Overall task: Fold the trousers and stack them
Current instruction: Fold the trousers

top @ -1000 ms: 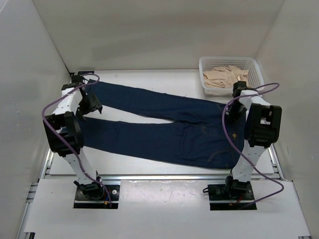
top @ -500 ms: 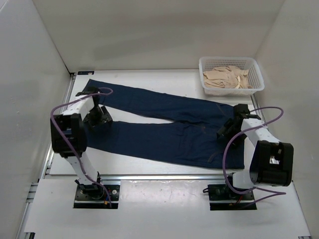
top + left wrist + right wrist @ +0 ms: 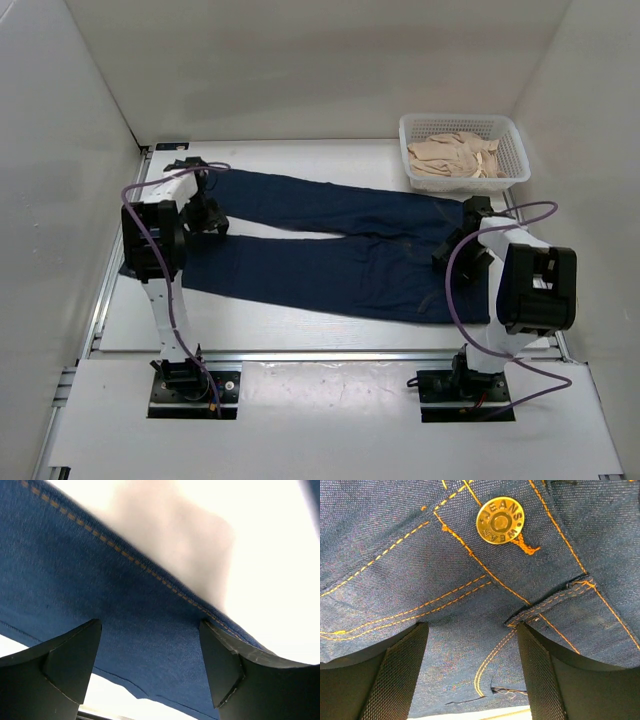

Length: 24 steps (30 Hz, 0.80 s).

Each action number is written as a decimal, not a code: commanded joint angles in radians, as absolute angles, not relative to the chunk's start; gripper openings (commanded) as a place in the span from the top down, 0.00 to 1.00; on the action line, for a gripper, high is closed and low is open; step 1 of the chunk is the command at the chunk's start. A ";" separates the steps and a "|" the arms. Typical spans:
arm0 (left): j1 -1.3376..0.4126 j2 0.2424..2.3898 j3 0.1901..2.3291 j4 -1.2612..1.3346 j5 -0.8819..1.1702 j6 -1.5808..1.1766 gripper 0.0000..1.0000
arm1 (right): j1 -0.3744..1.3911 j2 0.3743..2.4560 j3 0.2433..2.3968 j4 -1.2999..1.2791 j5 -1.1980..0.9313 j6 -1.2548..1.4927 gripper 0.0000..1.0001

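Both agape on trousers [image 3: 330,265], left hand [image 3: 150,626], right hand [image 3: 471,628]

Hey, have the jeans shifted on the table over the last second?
Yes. The trousers shifted: the near leg and waist slid toward the back wall, legs closing together.

We see the trousers [image 3: 330,255] in dark navy denim, their seams stitched in orange-tan thread, with a brass-coloured button [image 3: 500,520]. The basket [image 3: 514,150] is white with a lattice pattern and holds pale beige cloth [image 3: 452,155]. Purple cables [image 3: 447,280] run along white-and-black arms [image 3: 165,315].
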<state>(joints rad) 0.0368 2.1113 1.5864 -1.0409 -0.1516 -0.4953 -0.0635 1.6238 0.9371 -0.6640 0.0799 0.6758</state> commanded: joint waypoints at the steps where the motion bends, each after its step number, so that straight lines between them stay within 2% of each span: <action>1: 0.034 2.210 1.724 -1.041 -0.156 -0.488 0.10 | -0.066 1.686 1.009 -0.569 0.097 0.709 0.24; 6: 0.025 2.357 2.029 -1.112 -0.114 -0.479 0.10 | -0.066 1.695 1.080 -0.606 0.097 0.709 0.24; 10: 0.015 2.298 2.163 -1.178 -0.139 -0.468 0.04 | -0.066 1.588 1.066 -0.615 0.051 0.709 0.12; 12: 0.024 2.209 2.102 -1.126 -0.162 -0.468 0.00 | -0.066 1.534 1.051 -0.615 0.051 0.709 0.06; 16: 0.098 1.979 1.941 -1.085 -0.135 -0.445 0.00 | -0.066 1.369 1.002 -0.644 0.051 0.663 0.01; 20: 0.237 1.861 1.673 -1.007 -0.126 -0.491 0.00 | -0.066 1.238 0.934 -0.679 0.074 0.617 0.01; 22: 0.305 1.852 1.556 -0.971 -0.094 -0.518 0.00 | -0.066 1.172 0.884 -0.680 0.046 0.604 0.17; 24: 0.316 1.864 1.522 -0.951 -0.094 -0.529 0.02 | -0.066 1.143 0.856 -0.690 0.011 0.604 0.26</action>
<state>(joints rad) 0.2951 1.8164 1.6077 -0.9958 -0.1188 -0.4946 -0.0635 1.1751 0.8997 -0.6437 0.0513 0.6342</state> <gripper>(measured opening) 0.983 0.765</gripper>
